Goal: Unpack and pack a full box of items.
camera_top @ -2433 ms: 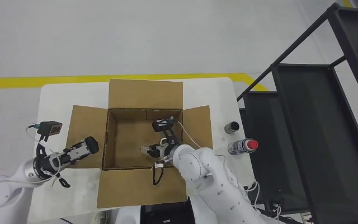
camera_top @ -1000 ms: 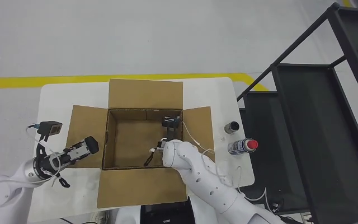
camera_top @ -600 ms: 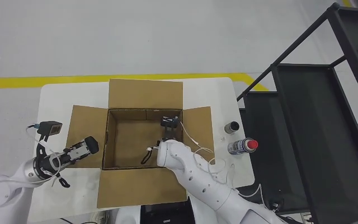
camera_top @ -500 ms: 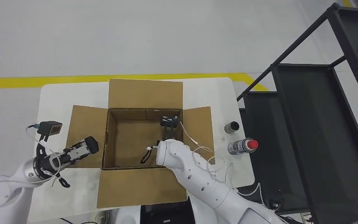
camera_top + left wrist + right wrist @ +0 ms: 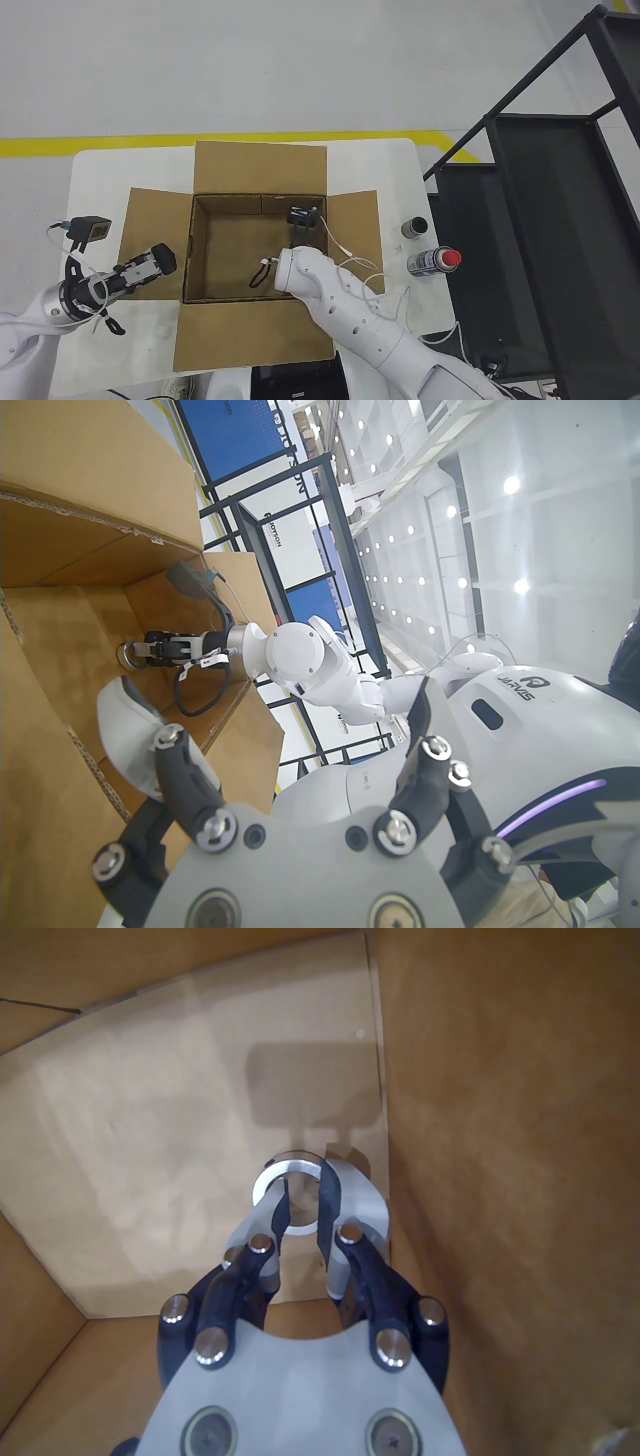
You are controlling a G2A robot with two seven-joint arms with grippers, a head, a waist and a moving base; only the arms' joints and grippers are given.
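**Right gripper on the ring, deep in the box**

Far left, the left gripper hangs over the side flap of the cardboard box, fingers spread wide. Inside, by the right wall, the right gripper is part open at the metal ring at the floor. Further right, a spray can stands on the table.

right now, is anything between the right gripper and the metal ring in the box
Nothing visible stands between them. The right gripper is down at the metal ring, which lies on the floor of the cardboard box beside a side wall. Around the ring there is only bare cardboard.
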